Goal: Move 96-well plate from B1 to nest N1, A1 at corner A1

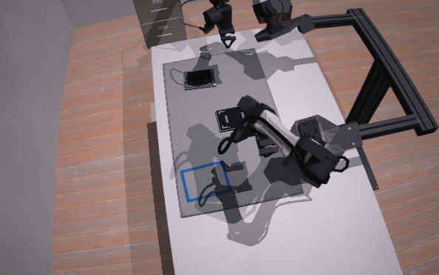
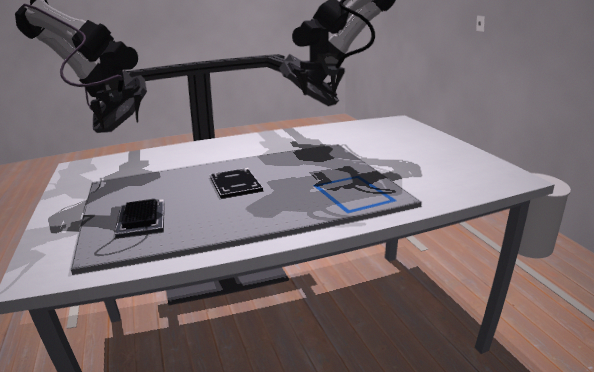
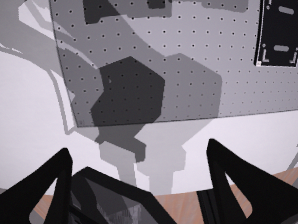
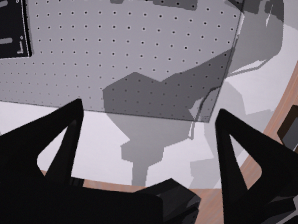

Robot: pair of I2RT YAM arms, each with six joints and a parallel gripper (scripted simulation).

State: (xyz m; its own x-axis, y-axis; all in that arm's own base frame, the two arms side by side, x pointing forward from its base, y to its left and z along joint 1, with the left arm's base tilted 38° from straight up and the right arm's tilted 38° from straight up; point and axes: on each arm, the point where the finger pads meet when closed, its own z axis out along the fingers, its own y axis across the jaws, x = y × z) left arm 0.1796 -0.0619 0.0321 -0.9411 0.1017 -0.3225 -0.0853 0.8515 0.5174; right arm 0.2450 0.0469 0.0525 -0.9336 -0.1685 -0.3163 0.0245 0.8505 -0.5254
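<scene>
In the top view the near arm hides part of the middle nest (image 1: 221, 127). Both wrist views cut that nest (image 3: 280, 35) (image 4: 12, 52) off. The plate's (image 1: 199, 77) (image 2: 140, 212) cut corner is too small to tell.

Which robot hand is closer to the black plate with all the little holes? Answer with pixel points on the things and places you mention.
The right one. The right gripper (image 1: 228, 43) (image 2: 118, 118) (image 4: 151, 110) hangs above the plate's end of the table, toward the arms' side; the left gripper (image 1: 267, 146) (image 2: 336, 89) (image 3: 137, 151) is up over the other end, farther from the plate (image 1: 199, 77) (image 2: 140, 213).
</scene>
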